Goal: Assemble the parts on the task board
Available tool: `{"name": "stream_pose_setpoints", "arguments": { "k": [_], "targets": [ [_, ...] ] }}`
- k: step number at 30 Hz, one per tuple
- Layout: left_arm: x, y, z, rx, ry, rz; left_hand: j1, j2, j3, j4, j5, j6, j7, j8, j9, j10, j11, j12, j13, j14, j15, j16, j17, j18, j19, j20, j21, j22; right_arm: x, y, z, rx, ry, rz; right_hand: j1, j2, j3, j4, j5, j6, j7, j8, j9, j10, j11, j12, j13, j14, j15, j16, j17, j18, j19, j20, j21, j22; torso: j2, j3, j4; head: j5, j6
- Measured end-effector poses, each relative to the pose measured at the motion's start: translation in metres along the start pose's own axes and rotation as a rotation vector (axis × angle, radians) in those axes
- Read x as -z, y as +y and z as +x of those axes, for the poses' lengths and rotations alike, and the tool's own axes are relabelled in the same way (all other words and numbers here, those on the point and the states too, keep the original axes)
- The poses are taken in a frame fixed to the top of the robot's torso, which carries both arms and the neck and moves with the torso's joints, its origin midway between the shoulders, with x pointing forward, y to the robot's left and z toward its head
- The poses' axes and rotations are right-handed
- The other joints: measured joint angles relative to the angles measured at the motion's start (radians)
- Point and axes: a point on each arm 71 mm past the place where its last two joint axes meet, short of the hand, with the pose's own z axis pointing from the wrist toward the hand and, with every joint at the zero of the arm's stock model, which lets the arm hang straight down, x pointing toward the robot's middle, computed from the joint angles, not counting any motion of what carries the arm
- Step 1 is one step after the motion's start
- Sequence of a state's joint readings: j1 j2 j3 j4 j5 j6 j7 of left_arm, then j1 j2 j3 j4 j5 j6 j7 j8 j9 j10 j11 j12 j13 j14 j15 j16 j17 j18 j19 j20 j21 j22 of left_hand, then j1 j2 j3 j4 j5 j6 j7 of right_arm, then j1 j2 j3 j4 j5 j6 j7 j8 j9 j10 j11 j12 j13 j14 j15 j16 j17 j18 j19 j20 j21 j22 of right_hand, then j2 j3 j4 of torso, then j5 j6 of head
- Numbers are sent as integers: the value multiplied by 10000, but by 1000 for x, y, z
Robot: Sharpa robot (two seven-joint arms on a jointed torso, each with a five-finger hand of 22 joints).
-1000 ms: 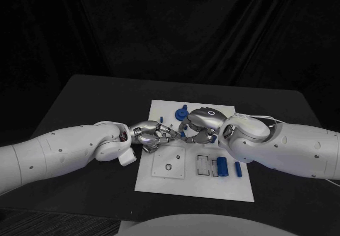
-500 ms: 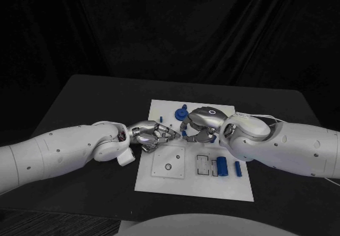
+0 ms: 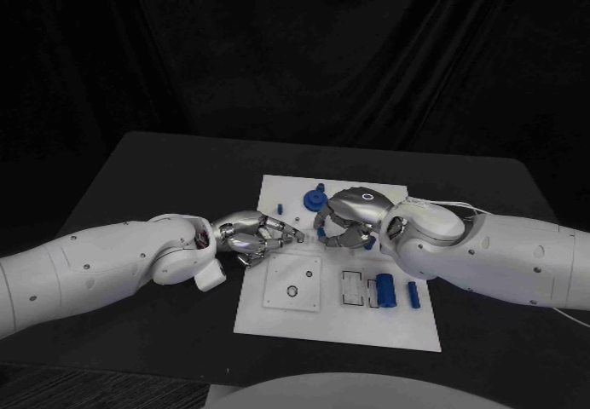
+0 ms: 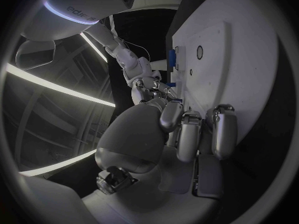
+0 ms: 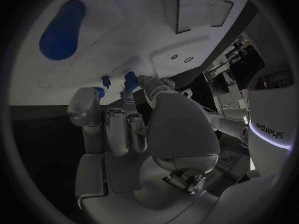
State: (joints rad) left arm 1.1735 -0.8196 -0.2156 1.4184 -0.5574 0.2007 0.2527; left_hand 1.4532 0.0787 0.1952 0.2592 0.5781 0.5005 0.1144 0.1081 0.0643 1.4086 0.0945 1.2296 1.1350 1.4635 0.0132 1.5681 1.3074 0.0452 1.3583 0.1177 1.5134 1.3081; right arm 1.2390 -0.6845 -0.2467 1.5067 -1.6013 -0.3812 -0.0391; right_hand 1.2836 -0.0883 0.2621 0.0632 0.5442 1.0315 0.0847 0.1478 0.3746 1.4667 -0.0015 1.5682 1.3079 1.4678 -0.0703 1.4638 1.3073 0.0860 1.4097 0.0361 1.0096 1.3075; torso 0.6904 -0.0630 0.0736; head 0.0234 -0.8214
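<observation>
Nearest, on the front part of the white board (image 3: 338,319), a blue cylinder (image 3: 384,290) lies on its side, and a thinner blue bar (image 3: 413,293) lies just beside it toward the board's right edge. Left of the cylinder are two narrow rectangular slots (image 3: 353,287), and further left a square plate with a small ring-shaped hole (image 3: 292,290).

Next, over the middle of the board, the two hands face each other with their fingertips near but apart. The left hand (image 3: 255,236) comes in over the board's left edge; its fingers are curled inward, close side by side. Whether they pinch anything, I cannot tell; the left wrist view shows the fingers (image 4: 187,134) bent together above the white surface with no part visible in them. The right hand (image 3: 348,219) hangs above the board's centre with its fingers (image 5: 118,129) curled down and pressed together. Small blue pieces (image 5: 129,78) sit at its fingertips in the right wrist view, but whether it holds one I cannot tell.

Farther back, a blue round part (image 3: 316,198) stands near the board's rear edge, just behind the right hand, and a small blue peg (image 3: 279,207) stands to its left. All of this rests on the black table (image 3: 147,162).
</observation>
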Motion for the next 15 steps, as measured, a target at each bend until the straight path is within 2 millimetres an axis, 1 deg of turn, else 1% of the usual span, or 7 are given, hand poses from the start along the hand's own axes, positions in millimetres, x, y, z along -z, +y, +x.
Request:
{"name": "stream_pose_setpoints", "arguments": {
  "k": [3, 8, 15],
  "targets": [
    [1, 0, 0, -4, -44, 4, 0, 0, 0, 0, 0, 0, 0, 0, 0, -3, -3, 0, 0, 0, 0, 0, 0, 0, 1, 0, 0, 0, -1, -1, 2, 18, 23, 14, 0, 0, 0, 0, -74, -1, 0, -1, 0, 0, 0, 0, 0, 0, 0, 0, 0, 0, 0, 0, 0, 0, 3, 1, 1, 27, -34],
    [1, 0, -1, -15, -94, 17, -11, 11, 0, 0, 0, 72, -1, 0, 13, -12, -12, 1, 0, 0, 1, 0, 0, 0, 0, 0, 0, 0, -2, -2, 4, 29, 20, 21, 0, -1, -1, 0, -77, -1, -1, 31, 0, 0, 0, 0, -1, 0, 0, 0, 0, -1, 0, 0, 0, 0, 12, 2, -2, 36, -42],
    [2, 0, -1, -27, -143, 31, -11, 11, 0, 0, 0, 72, -1, 0, 13, -13, -13, 3, 0, -1, 1, 0, 0, 0, 1, 0, 0, -1, -3, -2, 4, 34, -2, -3, -1, -2, -2, 1, -222, -2, -2, 34, 0, 0, -1, 0, -1, 0, 0, 0, 0, 0, -36, 35, 0, -1, 12, 0, -2, 45, -58]
  ]
}}
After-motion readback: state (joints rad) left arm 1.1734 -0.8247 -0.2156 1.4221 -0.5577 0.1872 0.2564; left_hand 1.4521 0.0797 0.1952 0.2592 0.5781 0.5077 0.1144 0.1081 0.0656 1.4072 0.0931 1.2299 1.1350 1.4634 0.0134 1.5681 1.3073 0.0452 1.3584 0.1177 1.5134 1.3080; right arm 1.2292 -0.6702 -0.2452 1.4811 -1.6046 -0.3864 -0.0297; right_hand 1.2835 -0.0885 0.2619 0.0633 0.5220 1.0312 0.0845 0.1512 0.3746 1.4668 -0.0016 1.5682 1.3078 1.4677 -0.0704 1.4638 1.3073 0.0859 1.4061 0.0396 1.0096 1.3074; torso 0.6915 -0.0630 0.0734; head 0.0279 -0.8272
